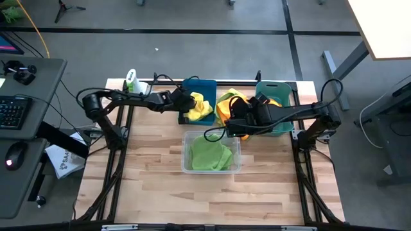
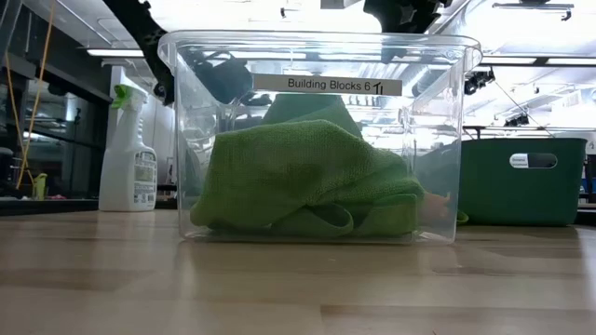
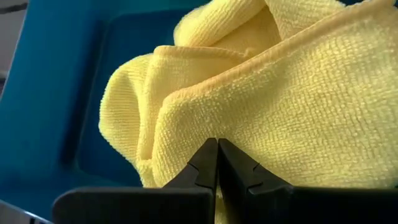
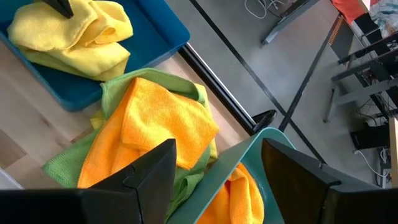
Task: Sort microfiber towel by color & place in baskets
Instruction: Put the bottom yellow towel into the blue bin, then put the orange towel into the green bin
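Yellow cloth (image 3: 249,99) is seen in the blue bin (image 1: 207,86) at the table's far edge, the left gripper (image 3: 217,163) closed above it. Soft, light folds should be pinched at a raised ridge. The right gripper (image 4: 217,171) is held apart over the teal bin's (image 4: 249,152) rim.

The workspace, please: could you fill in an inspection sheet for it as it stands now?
Surface: wooden table, bare at the front.
Job's things: green towels in the clear bin; yellow towels in the blue bin; orange towel in the teal bin; mixed pile between the bins.
Clutter: spray bottle at the back left.
Grippers: left pincer shut at the yellow towels; right pincer open over the teal bin's rim.
Cables: black leads along the arms.
Surroundings: desk with keyboard to the left.
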{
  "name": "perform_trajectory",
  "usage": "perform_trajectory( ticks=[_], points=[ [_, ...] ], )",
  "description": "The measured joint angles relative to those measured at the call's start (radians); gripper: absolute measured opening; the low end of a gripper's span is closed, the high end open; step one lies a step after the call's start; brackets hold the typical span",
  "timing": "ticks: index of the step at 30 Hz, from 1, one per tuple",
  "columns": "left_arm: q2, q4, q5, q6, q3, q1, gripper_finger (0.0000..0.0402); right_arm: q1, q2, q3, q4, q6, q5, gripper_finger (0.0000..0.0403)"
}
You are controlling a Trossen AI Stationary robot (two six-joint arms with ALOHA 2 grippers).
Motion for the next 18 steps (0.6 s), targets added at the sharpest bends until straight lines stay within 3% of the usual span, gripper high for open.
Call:
perform_trajectory(
  ticks=[5, 11, 15, 18],
  points=[
    [-0.096, 0.008, -0.008, 0.021, 0.0, -0.006, 0.0, 0.0, 0.0, 0.0, 0.003, 0.0, 0.019, 0.0232],
    [-0.304, 0.005, -0.104, 0.012, 0.0, -0.018, 0.0, -0.047, 0.0, 0.0, 0.007, 0.003, 0.029, 0.0232],
    [-0.471, -0.023, -0.095, -0.078, 0.0, -0.049, 0.0, -0.156, 0.0, 0.0, 0.052, -0.081, 0.022, 0.0232],
    [-0.589, -0.056, 0.013, -0.214, 0.001, -0.086, 0.0001, -0.299, 0.0, 0.0, 0.131, -0.17, -0.067, 0.0232]
  ],
)
